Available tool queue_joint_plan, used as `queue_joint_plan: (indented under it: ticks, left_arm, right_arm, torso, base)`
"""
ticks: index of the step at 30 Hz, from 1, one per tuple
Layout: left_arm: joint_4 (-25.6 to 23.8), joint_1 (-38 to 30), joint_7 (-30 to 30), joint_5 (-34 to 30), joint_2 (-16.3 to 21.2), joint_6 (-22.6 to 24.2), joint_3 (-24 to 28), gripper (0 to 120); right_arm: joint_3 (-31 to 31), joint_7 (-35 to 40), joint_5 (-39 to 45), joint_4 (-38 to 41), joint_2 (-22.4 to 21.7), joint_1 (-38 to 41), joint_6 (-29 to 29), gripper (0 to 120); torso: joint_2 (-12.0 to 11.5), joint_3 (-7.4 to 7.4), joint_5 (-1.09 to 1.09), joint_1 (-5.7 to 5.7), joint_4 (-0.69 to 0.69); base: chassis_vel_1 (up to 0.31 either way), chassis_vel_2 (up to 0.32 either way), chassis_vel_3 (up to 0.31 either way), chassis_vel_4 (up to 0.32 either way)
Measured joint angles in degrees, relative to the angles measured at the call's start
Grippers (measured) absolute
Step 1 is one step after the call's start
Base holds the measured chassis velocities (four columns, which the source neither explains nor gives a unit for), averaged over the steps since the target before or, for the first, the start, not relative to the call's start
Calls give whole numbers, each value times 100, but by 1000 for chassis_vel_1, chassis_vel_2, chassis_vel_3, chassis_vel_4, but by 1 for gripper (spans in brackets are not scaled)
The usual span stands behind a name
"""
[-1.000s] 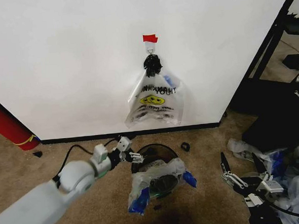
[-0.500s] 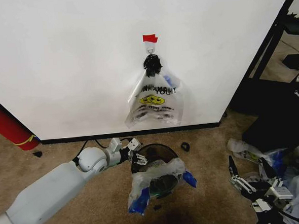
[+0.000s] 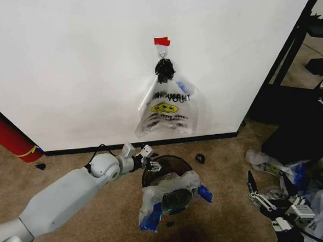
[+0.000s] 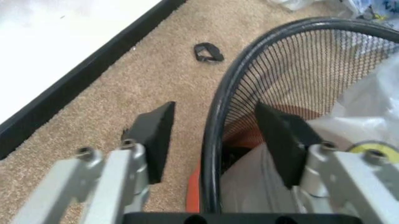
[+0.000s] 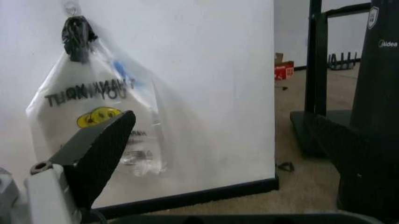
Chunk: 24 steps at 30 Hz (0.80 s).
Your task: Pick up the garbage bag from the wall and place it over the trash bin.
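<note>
Head view puts the left gripper (image 3: 151, 163) low at the wall-side rim of the trash bin (image 3: 177, 161), arm stretched across the carpet. Its 2 jaws stand apart, 1 outside and 1 inside the black rim, holding nothing, likely so they can close on that edge. The garbage bag (image 3: 167, 199), clear with blue patches, lies draped over the bin's near side, not yet seated all round. A smiley bag (image 3: 166, 107) hangs from the hook on the wall (image 3: 65, 66). The right gripper (image 3: 269, 200) waits spread open over the floor, apart.
</note>
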Motion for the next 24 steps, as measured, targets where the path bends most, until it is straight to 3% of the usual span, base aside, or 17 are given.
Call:
queue_joint_plan:
  ticks: [10,13,18,24]
  left_arm:
    - [102,-10,59,132,-30,-7,29,10]
    - [65,3,48,139,-14,47,29,3]
    - [-29,86,-129,-45,24,214,-45,3]
    - [-650,654,-1288,-1126,83,521,-664,3]
  right_arm:
    - [-41,2,-19,55,10,1,-38,100]
    - [-60,2,-29,46,13,1,-42,100]
    - [-79,0,-48,43,18,11,-114,100]
    - [-54,25,17,60,-74,66,-320,100]
  torso:
    - [0,0,-1,0,0]
    - [0,0,-1,0,-1]
    - [0,0,0,0,-1]
    - [0,0,-1,0,-1]
  base:
    - [0,0,0,0]
    - [0,0,0,0]
    - [0,0,0,0]
    - [0,0,0,0]
